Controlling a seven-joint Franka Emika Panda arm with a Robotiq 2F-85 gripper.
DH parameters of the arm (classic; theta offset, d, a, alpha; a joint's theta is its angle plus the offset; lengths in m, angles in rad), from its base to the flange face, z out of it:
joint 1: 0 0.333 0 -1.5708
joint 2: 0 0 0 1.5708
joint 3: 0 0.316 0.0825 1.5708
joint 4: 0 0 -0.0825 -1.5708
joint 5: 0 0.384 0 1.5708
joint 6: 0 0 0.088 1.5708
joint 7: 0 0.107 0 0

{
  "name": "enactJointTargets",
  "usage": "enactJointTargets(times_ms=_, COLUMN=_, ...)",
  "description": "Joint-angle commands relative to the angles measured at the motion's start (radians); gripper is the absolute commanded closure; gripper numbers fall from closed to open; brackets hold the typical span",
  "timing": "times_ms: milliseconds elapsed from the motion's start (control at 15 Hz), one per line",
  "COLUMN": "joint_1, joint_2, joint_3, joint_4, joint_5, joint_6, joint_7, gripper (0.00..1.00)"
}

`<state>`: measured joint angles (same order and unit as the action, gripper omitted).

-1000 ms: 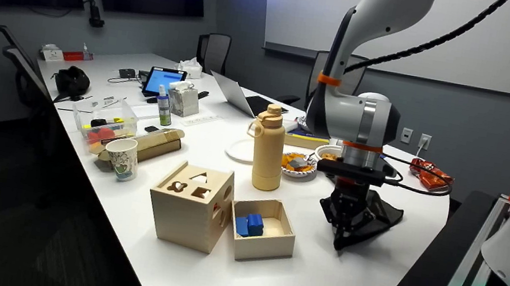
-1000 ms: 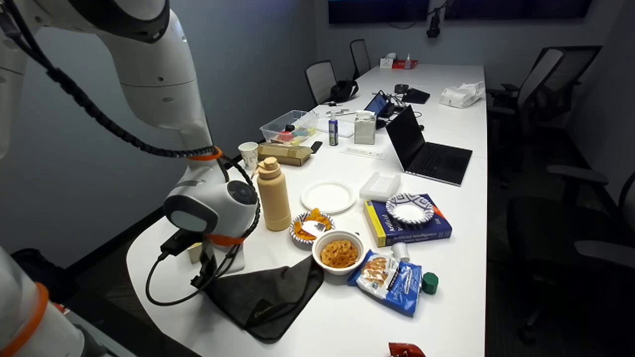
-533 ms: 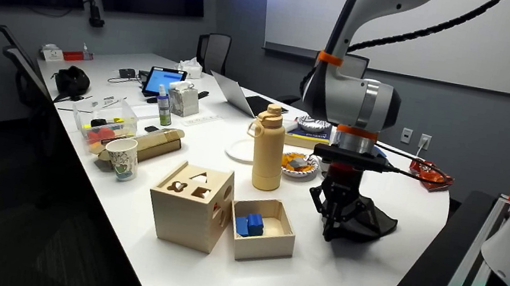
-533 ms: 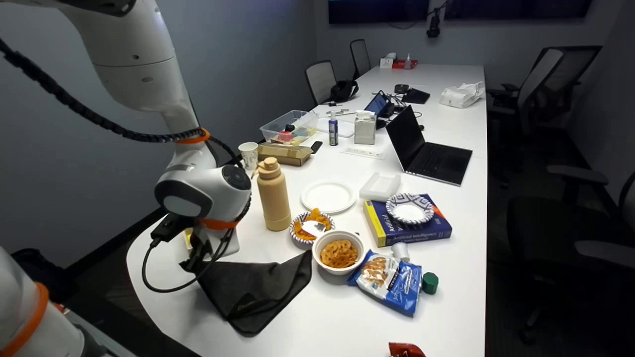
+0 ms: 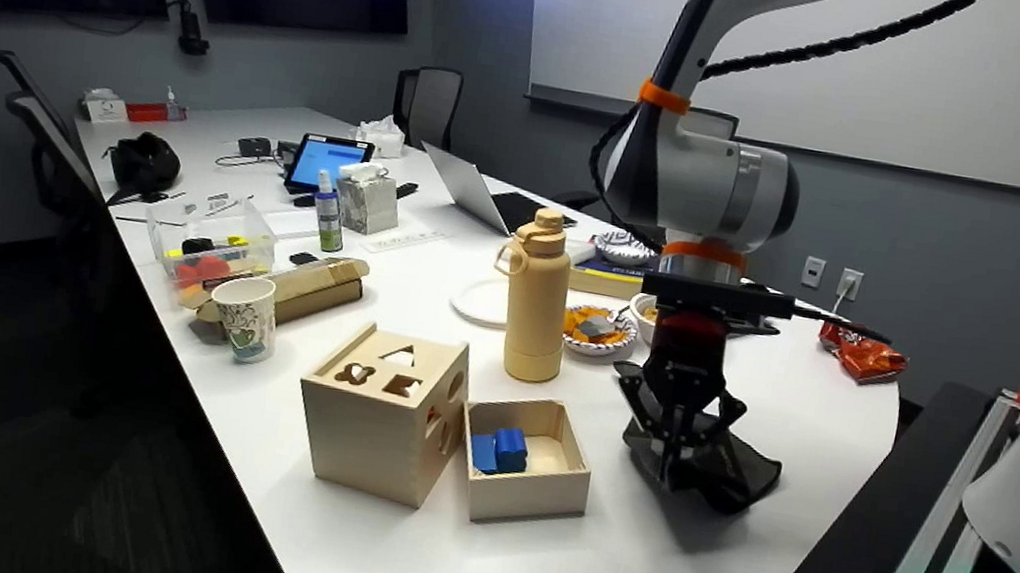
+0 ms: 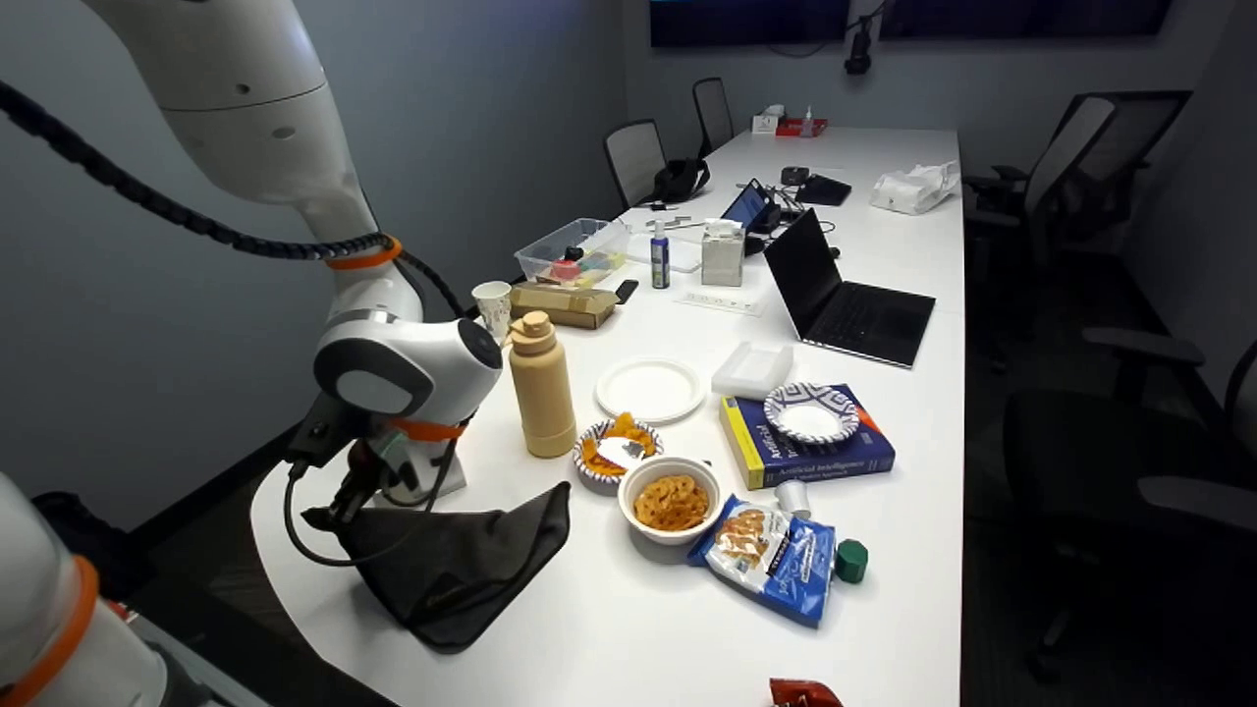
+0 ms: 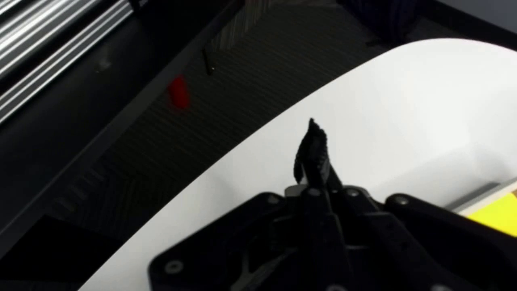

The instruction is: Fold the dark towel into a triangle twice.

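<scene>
Towel (image 6: pixel 452 570) — one end clenched in the pincer (image 5: pixel 670 472), the rest draped away from it

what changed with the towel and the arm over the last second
The jaws, shut on part of the dark towel, have dragged it leftward in an exterior view, so a visible gap now parts it from the plain white bowl. No fresh grip or release shows. The tan bottle, wooden cube and book stayed put.

The towel (image 6: pixel 447 565) is matt cloth, the cube (image 5: pixel 382 419) smooth wood, the blue snack bag (image 6: pixel 771 560) glossy plastic.
</scene>
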<state>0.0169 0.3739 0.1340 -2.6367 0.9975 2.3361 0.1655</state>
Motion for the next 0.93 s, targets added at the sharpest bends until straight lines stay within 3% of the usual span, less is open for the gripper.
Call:
enactJointTargets(times_ms=0, joint_1=0.012, joint_2=-0.036, joint_3=-0.060, joint_4=-0.003, joint_5=-0.090, joint_6=-0.081, joint_7=-0.007, gripper=0.99)
enactJointTargets(times_ms=467, joint_1=-0.018, joint_2=-0.082, joint_3=-0.158, joint_4=0.024, joint_5=-0.277, joint_6=-0.087, joint_7=-0.004, gripper=0.99)
enactJointTargets(times_ms=867, joint_1=-0.020, joint_2=-0.067, joint_3=-0.191, joint_4=0.083, joint_5=-0.384, joint_6=-0.043, joint_7=0.062, gripper=0.99)
